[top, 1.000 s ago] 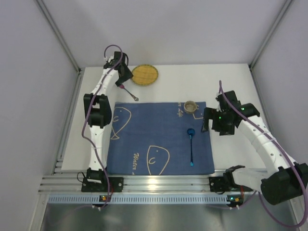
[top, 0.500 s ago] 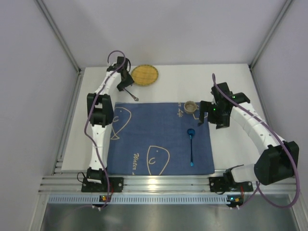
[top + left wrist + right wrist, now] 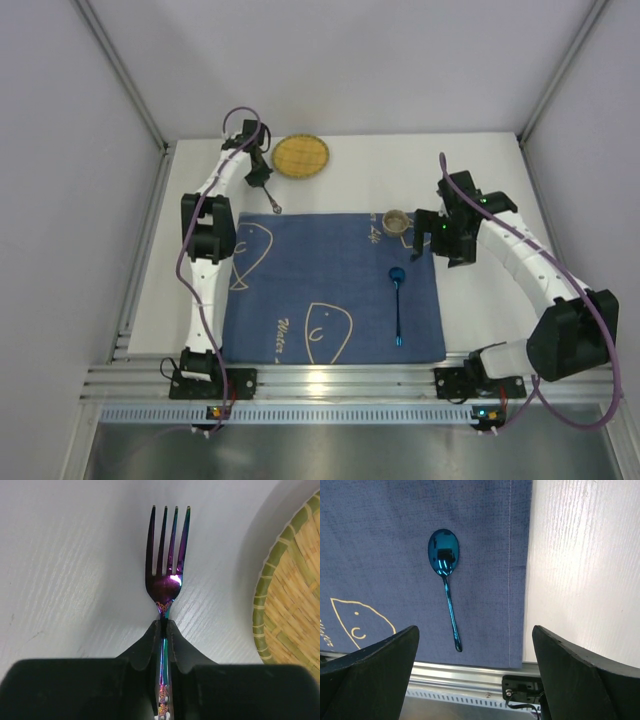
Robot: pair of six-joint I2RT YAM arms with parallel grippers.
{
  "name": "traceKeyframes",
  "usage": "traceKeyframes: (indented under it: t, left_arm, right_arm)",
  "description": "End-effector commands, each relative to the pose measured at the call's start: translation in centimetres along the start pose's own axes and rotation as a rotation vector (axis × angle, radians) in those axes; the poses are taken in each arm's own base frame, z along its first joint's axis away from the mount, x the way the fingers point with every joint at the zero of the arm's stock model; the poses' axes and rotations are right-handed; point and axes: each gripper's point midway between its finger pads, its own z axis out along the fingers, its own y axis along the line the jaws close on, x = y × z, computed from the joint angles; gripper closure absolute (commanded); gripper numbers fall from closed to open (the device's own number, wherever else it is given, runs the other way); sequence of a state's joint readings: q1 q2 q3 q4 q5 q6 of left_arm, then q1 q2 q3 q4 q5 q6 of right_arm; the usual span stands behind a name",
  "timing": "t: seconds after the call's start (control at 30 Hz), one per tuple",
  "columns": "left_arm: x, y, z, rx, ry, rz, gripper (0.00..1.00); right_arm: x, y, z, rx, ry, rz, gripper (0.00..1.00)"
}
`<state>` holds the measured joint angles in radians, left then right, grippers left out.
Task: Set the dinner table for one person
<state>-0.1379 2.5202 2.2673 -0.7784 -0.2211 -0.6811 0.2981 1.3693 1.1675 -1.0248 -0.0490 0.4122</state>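
Two hands were in view as I watched from my station. My left hand (image 3: 164,622) was pinched fully closed on the thin handle of an iridescent fork (image 3: 167,565), tines pointing away from the wrist camera. My right hand (image 3: 475,630) was spread wide with nothing in it.

The desk (image 3: 470,170), a large matte white top, carried everything. The fork was at its bare far-left part, just beside a round woven plate (image 3: 301,156) and just beyond the far edge of a dark blue placemat (image 3: 330,290). I could not tell whether the tines touched the surface.

I judged the main risk to be that narrow grip. With so little handle between the pads, the fork could swivel or slide out if its tines scraped the desk or snagged the cloth edge on the way over. A swing to the right could also clip the woven plate's rim and push it.

On the placemat lay a blue spoon (image 3: 446,580) near the right edge, and a small cup (image 3: 397,219) at the far right corner. My right hand hovered close beside that cup, so a careless move there could have tipped it. The mat's left side looked open for the fork.
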Motion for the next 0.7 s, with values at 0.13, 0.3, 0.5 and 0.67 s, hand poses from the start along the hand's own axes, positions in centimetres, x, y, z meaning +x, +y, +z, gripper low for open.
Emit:
traceKeyframes:
  t: [0.13,0.3,0.5,0.67]
  left_arm:
    - [1.3,1.7,0.7,-0.045,0.044,0.032,1.0]
    - [-2.3,0.8,-3.2,-0.001,-0.052,0.05,1.0]
    - [-8.4,-3.1,-9.9,0.199,-0.217,0.115,1.0]
    - [-11.3,-5.4,-18.0,0.371,-0.311,0.149,1.0]
  right_arm:
    - [-1.5,0.4,-1.6,-0.027,-0.091,0.003,0.05]
    - [-1.0,0.7,-1.7,-0.055,-0.097,0.005,0.05]
    - [-0.1,0.8,-2.0,-0.085,-0.109,0.004,0.04]
    - [1.0,0.8,-2.3,-0.114,-0.115,-0.004,0.04]
